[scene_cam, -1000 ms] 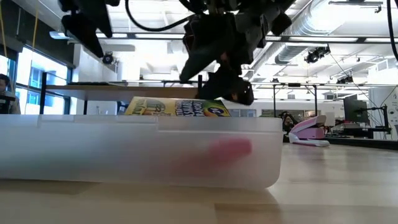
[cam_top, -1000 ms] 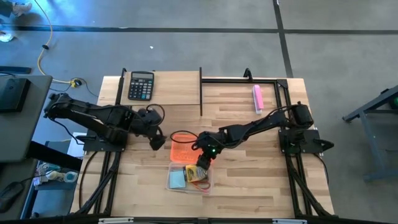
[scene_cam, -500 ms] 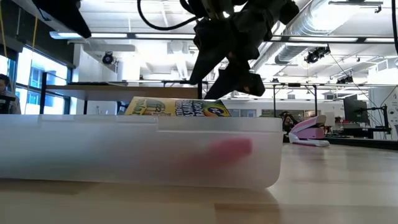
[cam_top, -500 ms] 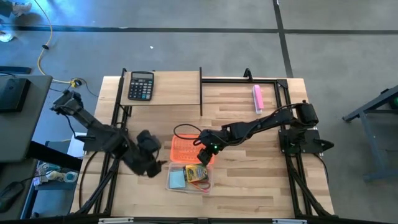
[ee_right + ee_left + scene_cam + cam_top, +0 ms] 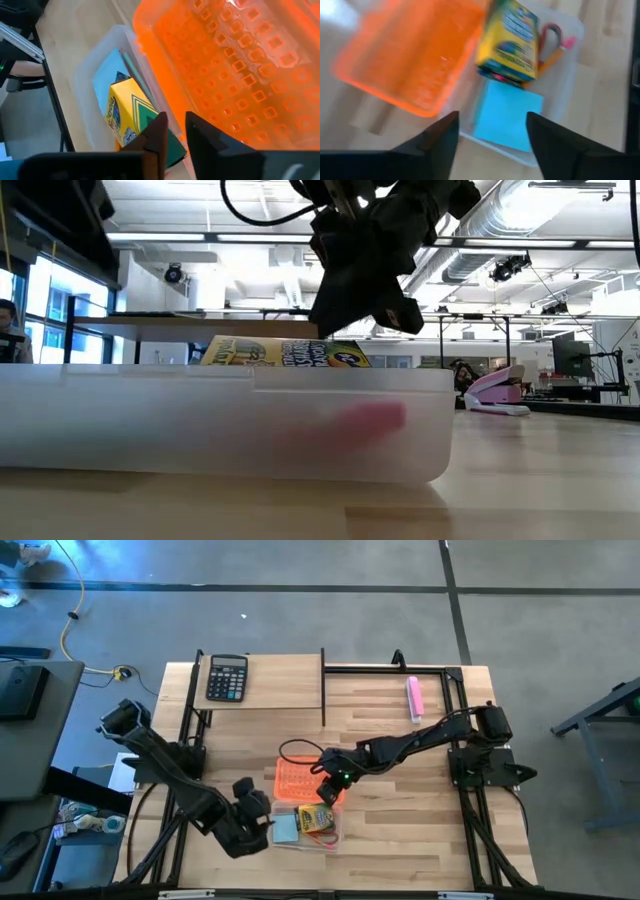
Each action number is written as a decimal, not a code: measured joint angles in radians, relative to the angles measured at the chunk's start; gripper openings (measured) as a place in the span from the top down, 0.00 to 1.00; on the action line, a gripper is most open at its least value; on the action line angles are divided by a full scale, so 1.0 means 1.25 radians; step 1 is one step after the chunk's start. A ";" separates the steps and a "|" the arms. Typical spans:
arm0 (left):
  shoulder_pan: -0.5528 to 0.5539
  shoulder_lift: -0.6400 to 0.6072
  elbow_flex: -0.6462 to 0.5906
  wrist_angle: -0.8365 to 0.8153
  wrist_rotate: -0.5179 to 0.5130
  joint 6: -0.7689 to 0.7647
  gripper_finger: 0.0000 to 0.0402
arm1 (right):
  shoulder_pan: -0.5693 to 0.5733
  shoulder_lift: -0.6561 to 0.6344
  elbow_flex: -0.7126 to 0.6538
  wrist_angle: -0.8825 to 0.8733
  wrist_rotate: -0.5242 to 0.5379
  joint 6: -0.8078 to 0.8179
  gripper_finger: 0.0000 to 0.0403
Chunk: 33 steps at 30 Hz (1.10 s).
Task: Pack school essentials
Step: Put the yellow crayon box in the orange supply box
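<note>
The left end effector (image 5: 492, 131), fingers spread and empty, hovers just before the clear plastic box (image 5: 305, 827) holding the light-blue square notepad (image 5: 509, 115) and yellow-green cardboard box (image 5: 511, 41), probably light, rigid, best gripped across their edges.

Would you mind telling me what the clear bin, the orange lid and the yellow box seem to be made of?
Clear bin: probably frosted translucent plastic; the low view shows a pink blur through its wall.
Orange lid: likely translucent moulded plastic, with a glossy grid of raised squares.
Yellow box: apparently printed cardboard, with flat faces, folded edges and coloured graphics.
</note>
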 joint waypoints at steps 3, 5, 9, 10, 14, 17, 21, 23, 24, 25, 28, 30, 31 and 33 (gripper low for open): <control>0.000 0.025 0.000 0.036 0.031 -0.014 0.57 | 0.013 0.000 0.000 0.021 0.004 0.003 0.92; -0.003 0.040 0.000 0.070 0.032 -0.018 0.64 | 0.023 0.000 0.000 0.025 0.018 0.003 0.96; -0.007 0.065 0.000 0.127 0.035 -0.018 0.80 | 0.034 0.000 0.000 0.019 0.060 0.012 0.99; -0.009 0.074 0.000 0.137 0.039 -0.017 0.84 | 0.034 0.000 0.000 0.018 0.067 0.017 0.99; -0.019 0.117 0.000 0.201 0.041 0.000 0.98 | 0.027 0.000 0.000 0.015 0.082 0.018 0.99; -0.027 0.147 0.000 0.251 0.043 0.001 0.98 | 0.026 0.000 0.000 0.014 0.082 0.018 1.00; -0.032 0.162 0.000 0.290 0.049 0.003 0.99 | 0.027 0.000 0.000 -0.002 0.082 0.018 1.00; -0.032 0.167 0.000 0.306 0.049 0.008 1.00 | 0.027 0.000 0.000 -0.006 0.081 0.023 1.00; -0.032 0.169 0.000 0.308 0.049 0.009 1.00 | 0.027 0.001 0.000 -0.006 0.079 0.027 1.00; -0.033 0.170 -0.001 0.307 0.054 0.009 1.00 | 0.027 0.001 0.000 -0.006 0.079 0.027 1.00; -0.036 0.183 0.000 0.339 0.073 0.006 1.00 | 0.029 0.001 0.000 -0.006 0.079 0.028 1.00; -0.043 0.194 -0.001 0.350 0.084 0.004 1.00 | 0.029 0.006 0.000 -0.005 0.083 0.032 1.00; -0.047 0.202 -0.001 0.372 0.092 0.003 1.00 | 0.029 0.010 0.000 -0.004 0.085 0.032 1.00; -0.054 0.214 0.000 0.389 0.103 -0.005 1.00 | 0.029 0.016 0.000 -0.008 0.084 0.032 1.00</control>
